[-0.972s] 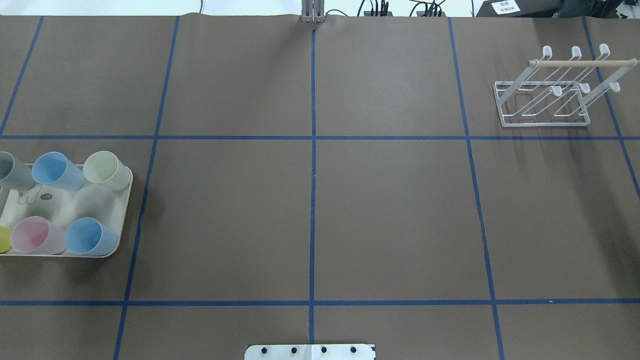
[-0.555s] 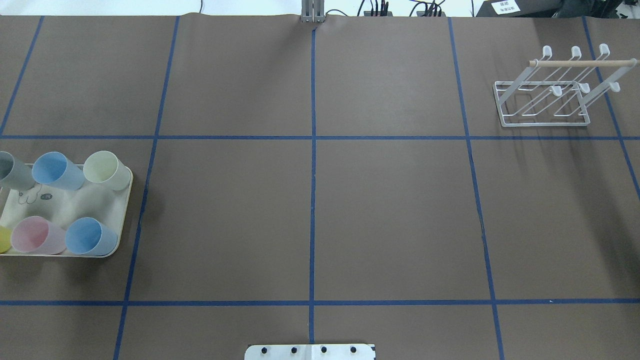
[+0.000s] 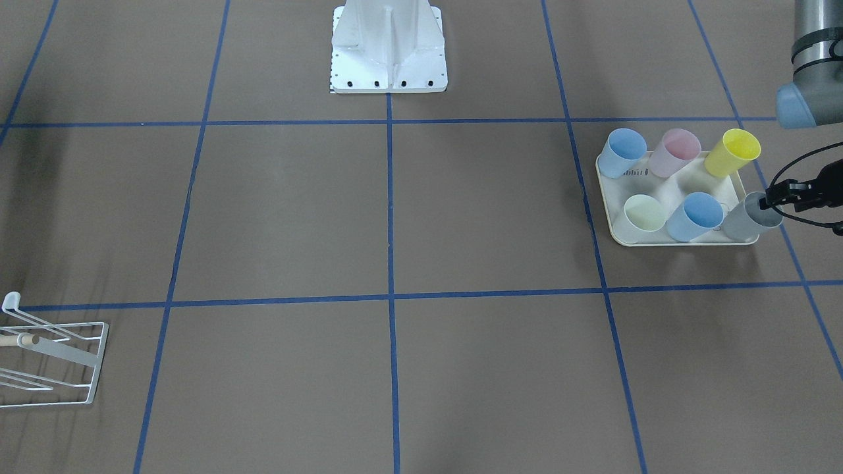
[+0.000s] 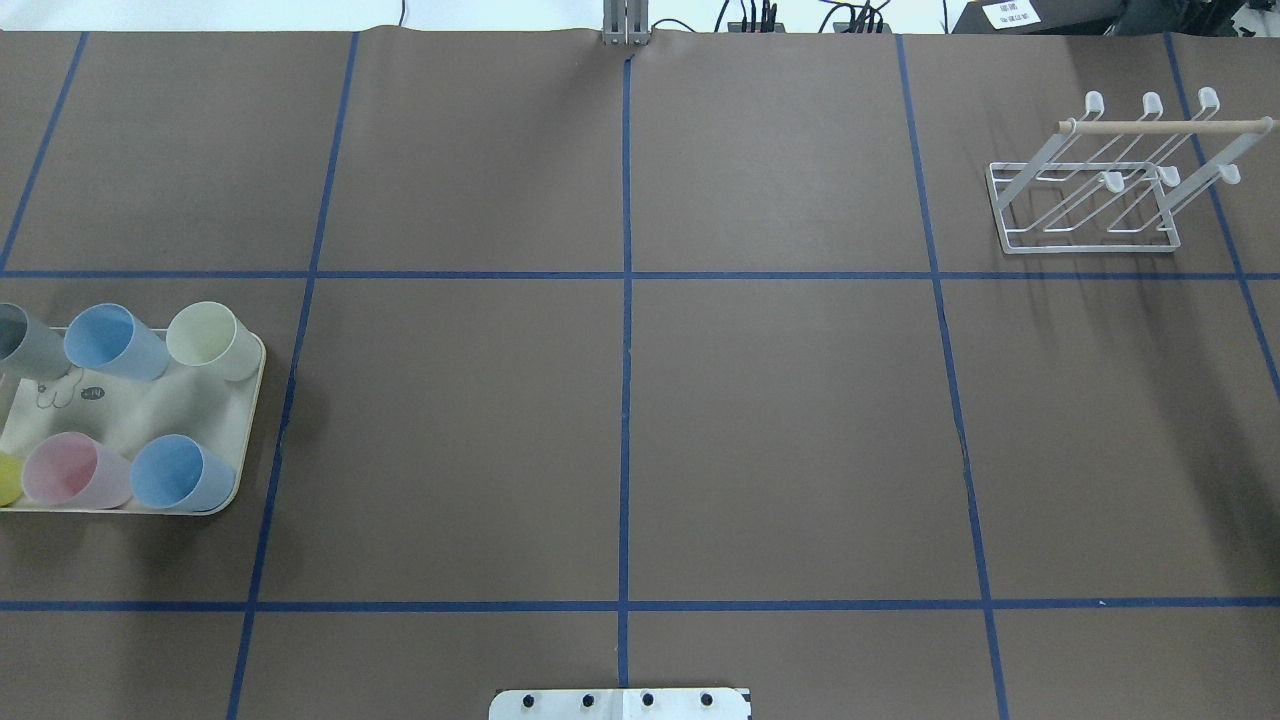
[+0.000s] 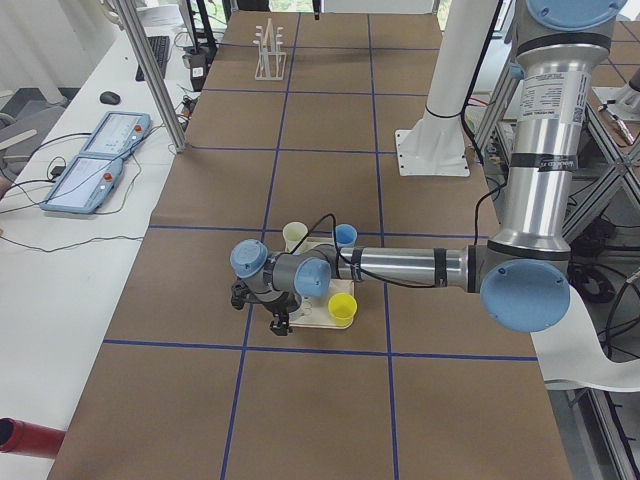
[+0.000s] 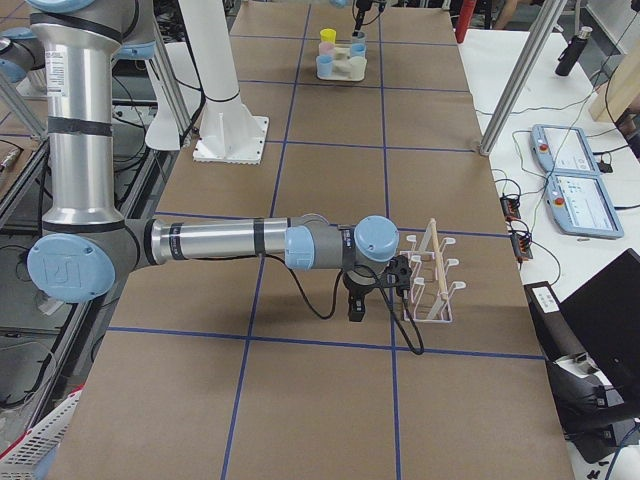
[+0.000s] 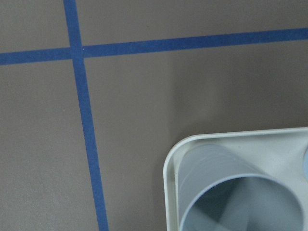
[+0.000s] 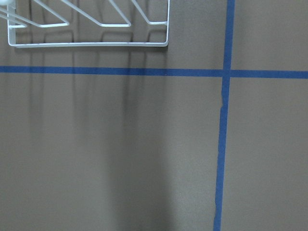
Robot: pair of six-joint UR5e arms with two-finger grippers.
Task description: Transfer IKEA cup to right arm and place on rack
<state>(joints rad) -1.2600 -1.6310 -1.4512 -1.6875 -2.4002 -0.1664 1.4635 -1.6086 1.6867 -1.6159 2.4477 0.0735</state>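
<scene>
Cream tray [image 3: 668, 187] bears the print "abbit" beside a blue cup [image 3: 622, 153].

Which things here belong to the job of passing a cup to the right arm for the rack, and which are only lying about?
For the job: grey cup, with the left gripper at its rim; right gripper; rack.
Only lying about, for now: tray, pink cup, yellow cup, pale green cup, blue cup, second blue cup.
</scene>
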